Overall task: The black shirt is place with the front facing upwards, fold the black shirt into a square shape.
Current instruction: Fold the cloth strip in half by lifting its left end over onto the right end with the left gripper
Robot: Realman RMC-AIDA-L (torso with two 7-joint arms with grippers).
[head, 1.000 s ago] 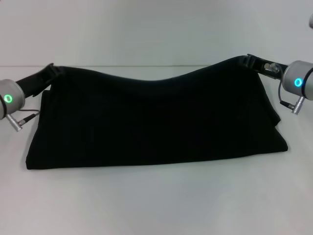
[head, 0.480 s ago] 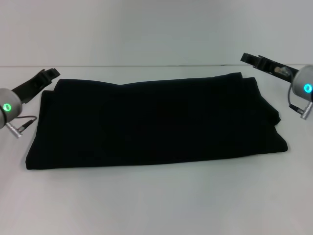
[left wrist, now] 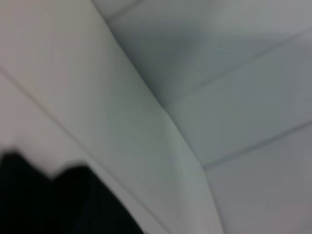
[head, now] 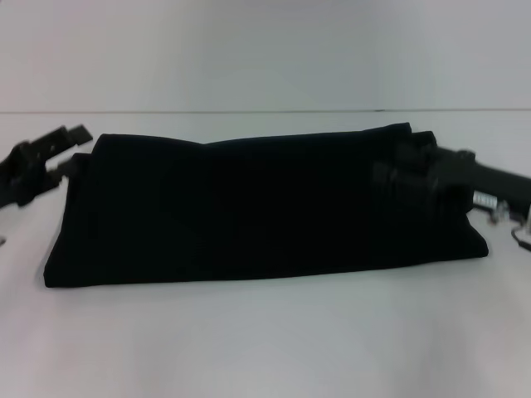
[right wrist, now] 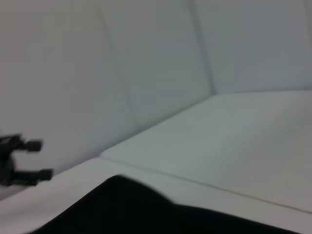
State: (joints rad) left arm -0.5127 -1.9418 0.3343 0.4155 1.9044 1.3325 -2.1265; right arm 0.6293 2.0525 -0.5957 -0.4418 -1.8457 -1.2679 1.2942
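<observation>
The black shirt [head: 257, 207] lies folded into a wide band across the middle of the white table [head: 265, 340], long edge toward me. From the head view, my left gripper [head: 70, 145] sits just beside the shirt's left end, fingers spread and empty. My right gripper [head: 406, 166] reaches in over the shirt's right end; I cannot tell how its fingers stand against the dark cloth. My right wrist view adds the far left gripper [right wrist: 29, 158], spread, beyond a shirt edge [right wrist: 161, 212]. My left wrist view shows only a shirt corner [left wrist: 58, 202], white table and wall.
</observation>
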